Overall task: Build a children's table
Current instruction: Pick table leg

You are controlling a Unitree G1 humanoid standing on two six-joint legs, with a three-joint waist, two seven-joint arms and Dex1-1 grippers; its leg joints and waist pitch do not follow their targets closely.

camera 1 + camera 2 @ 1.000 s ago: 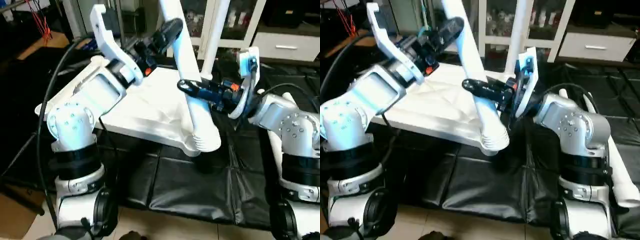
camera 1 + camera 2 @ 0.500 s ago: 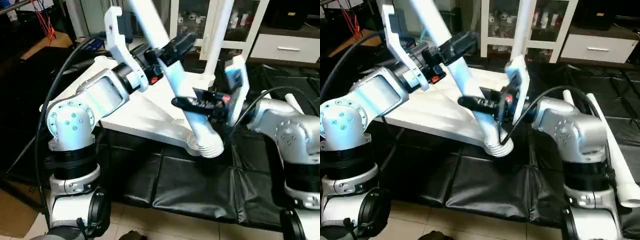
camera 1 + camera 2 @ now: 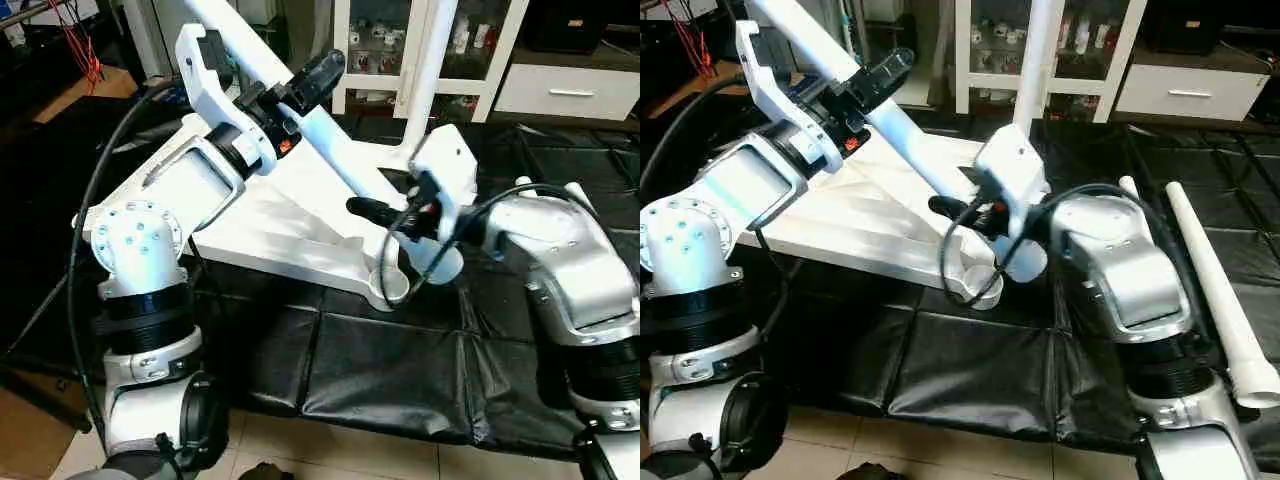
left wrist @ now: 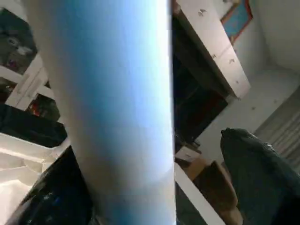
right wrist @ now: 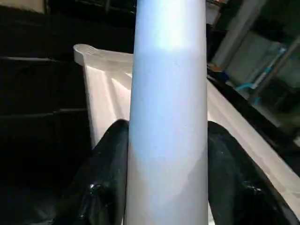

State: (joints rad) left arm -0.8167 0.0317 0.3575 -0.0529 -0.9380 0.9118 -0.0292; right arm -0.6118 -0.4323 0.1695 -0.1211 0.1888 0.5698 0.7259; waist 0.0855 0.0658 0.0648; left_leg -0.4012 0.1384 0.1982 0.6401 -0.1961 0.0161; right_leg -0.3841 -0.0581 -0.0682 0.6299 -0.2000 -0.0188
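Left eye view gave you the white square plastic tabletop (image 3: 290,225) lying underside-up on the black-covered work table (image 3: 400,380). Your long white tapered leg (image 3: 330,150) slanted over its near corner socket (image 3: 392,288). Right gripper (image 5: 166,187) pinched it low; left gripper (image 4: 154,197) straddled it higher, fingers spread.

You see a black padded cover over the work table, a white glass-door cabinet (image 3: 400,40) at the back with a white drawer unit (image 3: 565,90) beside it, and red wires (image 3: 85,45) hanging far left.
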